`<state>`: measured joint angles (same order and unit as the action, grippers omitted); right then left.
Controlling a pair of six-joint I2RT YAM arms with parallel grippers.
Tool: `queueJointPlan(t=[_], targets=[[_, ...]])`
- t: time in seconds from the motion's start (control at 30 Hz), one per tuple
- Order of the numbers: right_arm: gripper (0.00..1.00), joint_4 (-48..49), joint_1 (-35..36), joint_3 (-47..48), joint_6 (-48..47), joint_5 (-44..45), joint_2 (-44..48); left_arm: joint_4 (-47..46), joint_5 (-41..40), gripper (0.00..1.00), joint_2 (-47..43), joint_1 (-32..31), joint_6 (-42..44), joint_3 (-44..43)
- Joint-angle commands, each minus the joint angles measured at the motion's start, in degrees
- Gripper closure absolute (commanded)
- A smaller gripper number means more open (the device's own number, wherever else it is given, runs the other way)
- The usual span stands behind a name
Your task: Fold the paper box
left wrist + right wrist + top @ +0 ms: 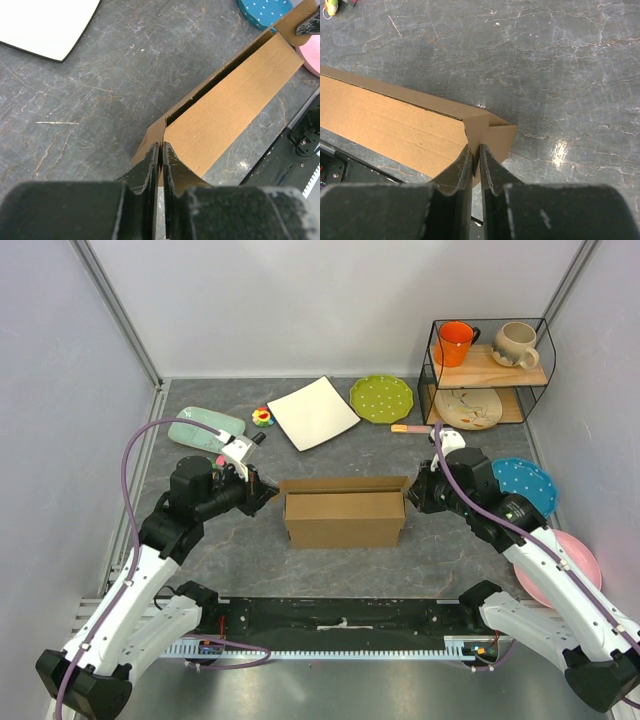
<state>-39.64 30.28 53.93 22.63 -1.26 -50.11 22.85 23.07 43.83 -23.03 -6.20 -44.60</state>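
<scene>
The brown cardboard paper box (344,518) stands in the middle of the table, folded into a long upright shape with a narrow opening along its top. My left gripper (268,496) is shut on the box's left end flap; in the left wrist view the gripper (160,150) pinches the thin edge of the box (235,100). My right gripper (414,492) is shut on the box's right end flap; in the right wrist view the gripper (475,150) clamps the folded corner of the box (390,120).
A white square plate (313,412), a green plate (381,397), a pale green cloth-like item (206,427) and a small colourful toy (262,417) lie behind. A wire shelf (488,370) with mugs stands back right. A blue plate (526,483) and a pink plate (578,562) lie at right.
</scene>
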Motion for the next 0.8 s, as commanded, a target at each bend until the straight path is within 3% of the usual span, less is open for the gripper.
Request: queueJointPlan(t=[0.0, 0.77], targets=[[0.85, 1.4, 0.3, 2.32, 2.5, -1.73, -0.69, 0.44, 1.54, 0.91, -0.5, -0.35, -0.03, 0.57], [0.97, 3.42, 0.65, -2.77, 7.51, -1.82, 0.8, -6.23, 3.47, 0.92, -1.56, -0.53, -16.47, 4.87]])
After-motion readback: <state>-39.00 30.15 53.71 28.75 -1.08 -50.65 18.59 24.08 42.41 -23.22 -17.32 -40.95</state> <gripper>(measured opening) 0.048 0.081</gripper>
